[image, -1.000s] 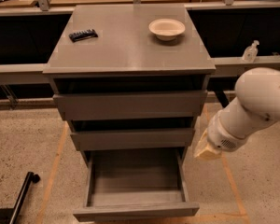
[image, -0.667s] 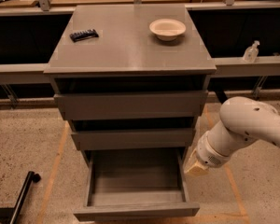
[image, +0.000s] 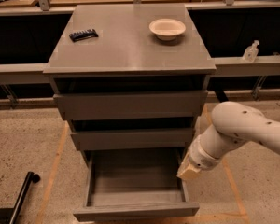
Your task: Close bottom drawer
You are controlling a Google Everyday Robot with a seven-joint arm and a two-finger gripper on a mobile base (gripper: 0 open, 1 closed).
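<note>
The grey cabinet point(image: 130, 45) stands in the middle of the camera view. Its bottom drawer point(image: 135, 211) is pulled far out toward me, and its shallow grey box interior shows nothing inside. The two drawer fronts above stand slightly out. My white arm comes in from the right. My gripper point(image: 189, 171), with a tan end, is at the right side wall of the bottom drawer, just above its rim and behind the drawer front.
A white bowl point(image: 167, 28) and a black comb-like object point(image: 83, 34) lie on the cabinet top. A clear bottle point(image: 251, 51) stands on the ledge at right. A black pole point(image: 21, 197) lies on the floor at lower left. Orange tape lines mark the floor.
My arm has moved down and to the left, bringing the gripper from beside the middle drawer to the right wall of the bottom drawer. The drawer has not moved.
</note>
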